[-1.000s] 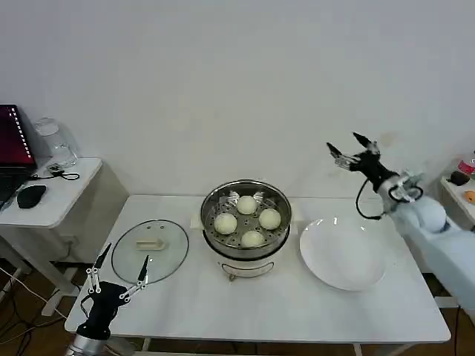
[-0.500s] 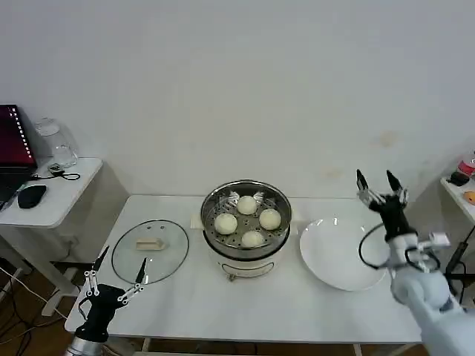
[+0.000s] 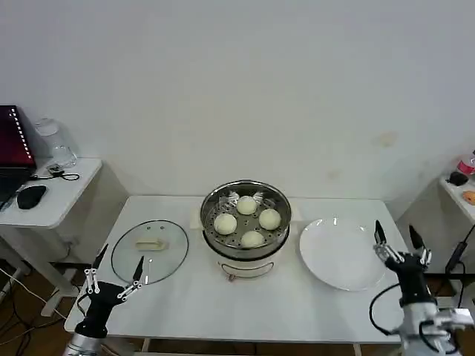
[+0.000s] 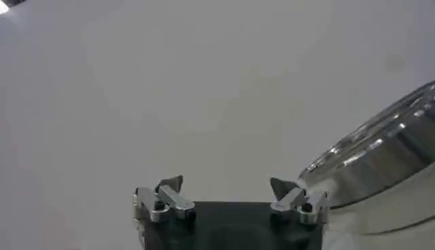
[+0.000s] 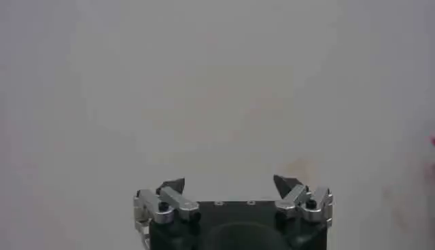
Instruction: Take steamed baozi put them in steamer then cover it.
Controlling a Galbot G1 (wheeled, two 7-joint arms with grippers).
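Four steamed baozi (image 3: 247,219) already in steamer (image 3: 246,250), table centre; cover (image 3: 149,250) flat at left, not yet on. Left gripper (image 3: 116,269) spread wide, empty, near edge by cover. Right gripper (image 3: 396,239) spread, empty, right of plate (image 3: 341,256). Risk: glass cover slipping off handle (image 3: 151,243) or clipping steamer rim w/ tilted placement. Path looks unobstructed.

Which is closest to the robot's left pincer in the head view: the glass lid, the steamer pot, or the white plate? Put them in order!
From the left pincer, at the table's front-left corner:
1. Glass lid, just beyond it, on the left.
2. Steamer pot, at the table's middle.
3. White plate, on the right side.
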